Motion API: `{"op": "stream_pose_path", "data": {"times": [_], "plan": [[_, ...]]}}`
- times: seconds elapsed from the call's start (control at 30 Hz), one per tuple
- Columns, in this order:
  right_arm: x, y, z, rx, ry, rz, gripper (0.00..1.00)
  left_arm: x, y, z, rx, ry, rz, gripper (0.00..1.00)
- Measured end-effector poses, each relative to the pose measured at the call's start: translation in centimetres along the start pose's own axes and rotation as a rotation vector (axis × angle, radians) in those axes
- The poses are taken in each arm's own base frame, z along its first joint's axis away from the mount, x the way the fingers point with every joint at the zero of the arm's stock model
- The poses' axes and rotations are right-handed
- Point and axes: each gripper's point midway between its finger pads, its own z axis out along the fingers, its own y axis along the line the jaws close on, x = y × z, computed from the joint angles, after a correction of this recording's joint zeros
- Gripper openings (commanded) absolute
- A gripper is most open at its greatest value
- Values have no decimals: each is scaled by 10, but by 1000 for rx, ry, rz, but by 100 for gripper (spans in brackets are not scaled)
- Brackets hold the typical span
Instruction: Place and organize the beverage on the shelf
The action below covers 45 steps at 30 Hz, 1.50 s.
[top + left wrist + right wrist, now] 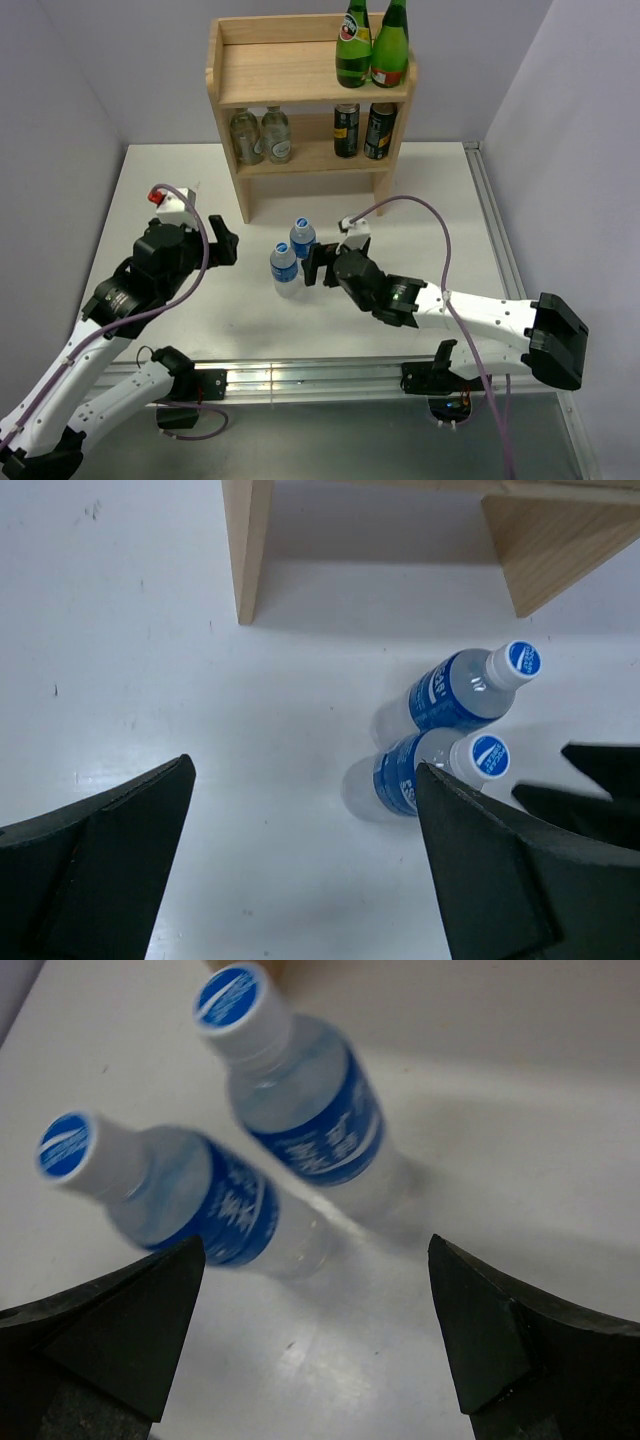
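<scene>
I log the shelf (300, 75) at the far middle of the table (440, 210), carrying two green bottles (353, 50) on the right of its top board, and on its lower board two clear bottles (247, 137) at left and two dark cans (346, 130) at right. In front of it stand a far water bottle (303, 238) and a near water bottle (284, 268), upright and close together. Left gripper (226, 242): jaws spread wide, empty, left of the pair; right gripper (318, 265): jaws spread wide, empty, just right of it.
</scene>
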Motion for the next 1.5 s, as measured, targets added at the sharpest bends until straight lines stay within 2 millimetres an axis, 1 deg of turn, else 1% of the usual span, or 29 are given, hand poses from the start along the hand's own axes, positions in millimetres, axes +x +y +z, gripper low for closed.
{"op": "stream_pose_path", "data": {"times": [0.07, 0.17, 0.23, 0.33, 0.4, 0.53, 0.6, 0.7, 0.77, 0.87, 0.93, 1.1, 1.17, 1.3, 1.5], "plan": [[-6, -15, 10, 44, -10, 22, 100, 8, 3, -4, -3, 17, -17, 99], [-5, -23, 19, 70, -11, 32, 100, 17, -1, -12, 44, 20, -74, 99], [2, -25, 27, 83, 3, 25, 100, 25, -5, -14, 83, 25, -112, 99], [18, -29, 39, 99, 41, 7, 100, 44, -12, -10, 112, 75, -151, 99], [29, -32, 46, 110, 66, -4, 100, 53, -21, -6, 134, 112, -167, 99], [40, -35, 60, 122, 91, -9, 100, 71, -45, 1, 182, 152, -180, 99], [41, -35, 67, 126, 92, -7, 100, 87, -57, 3, 195, 181, -174, 99], [43, -37, 77, 132, 91, -14, 100, 114, -66, 7, 188, 208, -163, 99], [44, -37, 82, 126, 91, -16, 100, 126, -64, 10, 163, 202, -163, 99], [46, -37, 89, 114, 91, -19, 99, 138, -60, 15, 125, 163, -168, 99], [44, -38, 93, 108, 83, -21, 99, 147, -56, 22, 94, 144, -168, 99], [38, -38, 102, 97, 48, -22, 99, 178, -44, 45, 7, 119, -139, 99], [36, -38, 107, 90, 28, -22, 99, 185, -40, 53, -14, 86, -149, 99], [36, -34, 118, 71, -7, -28, 98, 191, -35, 64, -39, 31, -162, 99], [44, -35, 132, 62, -32, -60, 96, 186, -45, 82, -45, -41, -160, 99]]}}
